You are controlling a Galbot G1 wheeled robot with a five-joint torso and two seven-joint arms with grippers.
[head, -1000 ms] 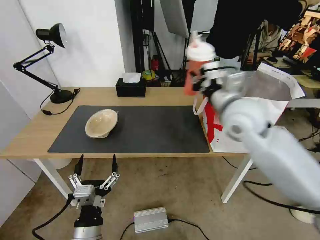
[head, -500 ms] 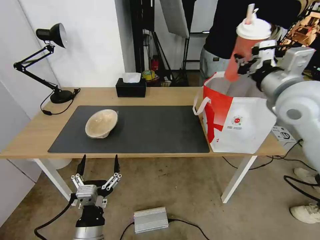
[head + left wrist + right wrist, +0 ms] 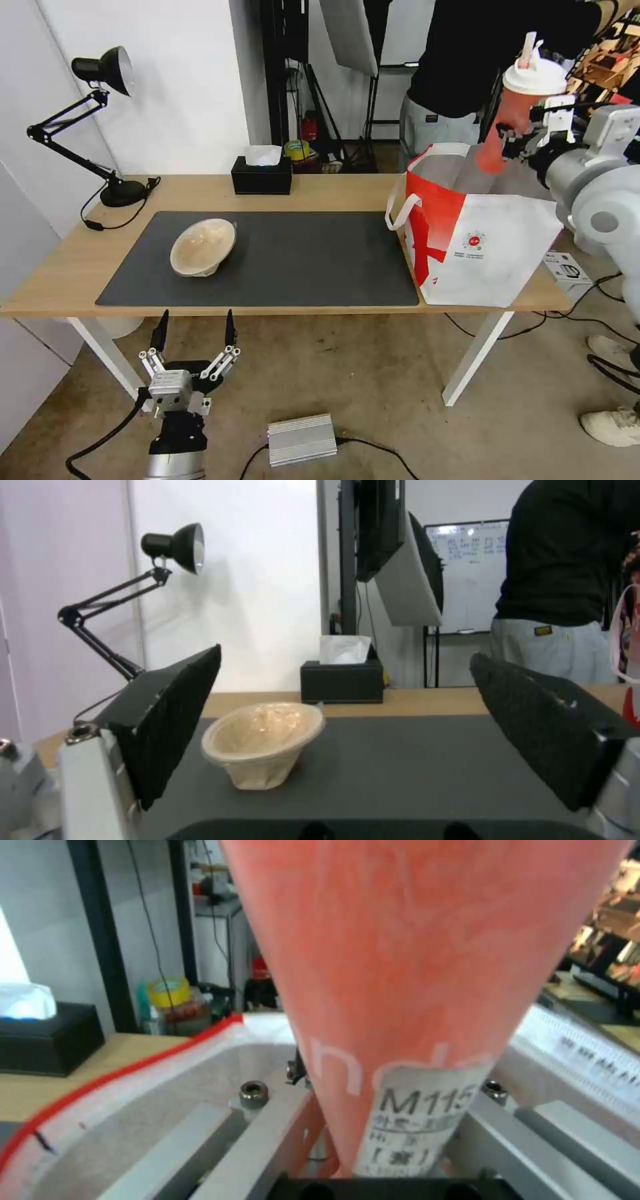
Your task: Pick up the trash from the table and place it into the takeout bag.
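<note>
A red drink cup with white lid and straw hangs tilted over the open mouth of the red-and-white takeout bag, which stands at the table's right end. My right gripper is shut on the cup; up close the cup sits between the gripper's metal fingers above the bag's foil lining. A beige bowl stands upright on the dark mat, also seen as the beige bowl. My left gripper waits open below the table's front edge, well short of the bowl.
A black tissue box stands at the table's back edge, a black desk lamp at the back left. A person in black stands behind the bag. A silver box and cables lie on the floor.
My right arm carried the red cup from above the table's middle rightward to over the bag, and it now sits a little higher. The left gripper has stayed put.
</note>
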